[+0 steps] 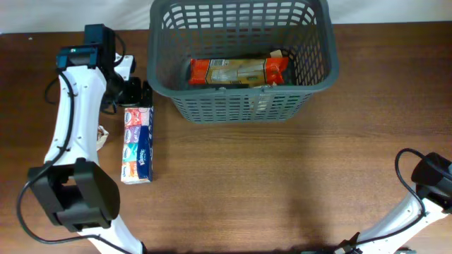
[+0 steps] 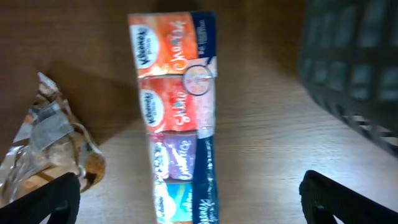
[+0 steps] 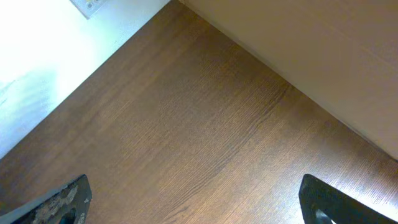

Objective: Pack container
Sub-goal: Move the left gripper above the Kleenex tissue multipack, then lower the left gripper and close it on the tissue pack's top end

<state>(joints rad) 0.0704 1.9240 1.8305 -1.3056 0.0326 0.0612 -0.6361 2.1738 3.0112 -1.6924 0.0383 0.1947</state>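
The left tool (image 2: 189, 202) is hovering over a strip of tissue packs (image 2: 180, 118) lying on the wooden bench (image 2: 261, 143), its jaws spread wide and gripping nothing, with a crinkled wrapper (image 2: 50, 149) sitting just beside the strip. The container (image 1: 240, 106) is standing at the bench's far side, near the tissues' far end, holding an orange packet (image 1: 240, 70). The right tool (image 3: 193, 202) is hanging wide open and empty above the bench's near right corner.

Overhead is evenly lit and sharp. The left wrist view is blurred, the dark grey slotted plastic basket (image 2: 354, 68) out of focus, with shadow across part of the brown wooden table (image 2: 81, 37). White glare floods the right wrist view's upper-left corner.
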